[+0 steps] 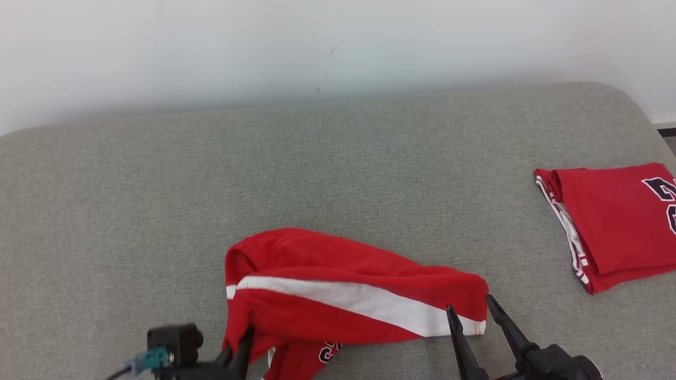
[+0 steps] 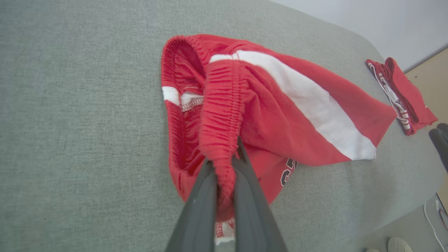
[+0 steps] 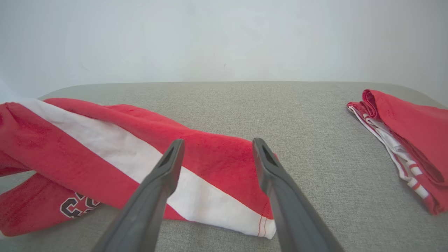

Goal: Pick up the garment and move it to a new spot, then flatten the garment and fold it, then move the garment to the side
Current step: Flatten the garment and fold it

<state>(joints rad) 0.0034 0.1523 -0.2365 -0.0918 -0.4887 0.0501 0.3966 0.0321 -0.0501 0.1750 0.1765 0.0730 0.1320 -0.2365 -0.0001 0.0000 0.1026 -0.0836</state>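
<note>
My left gripper (image 2: 224, 154) is clamping the elastic waistband of the red shorts (image 1: 338, 295), which are lying crumpled near the front edge of the grey padded surface (image 1: 132, 211). My right gripper (image 1: 469, 302) is hovering, fingers spread wide, at their hem.

Found left gripper (image 2: 223, 164) pinched closed on the garment (image 1: 338, 285) at its left, waistband end (fingers (image 2: 199, 196) pressed together through the cloth). Found right gripper (image 1: 470, 305) spread wide at the garment's right hem, holding nothing.

Lab-type rm (padded table (image 1: 338, 158), bare wall (image 1: 338, 42))
</note>
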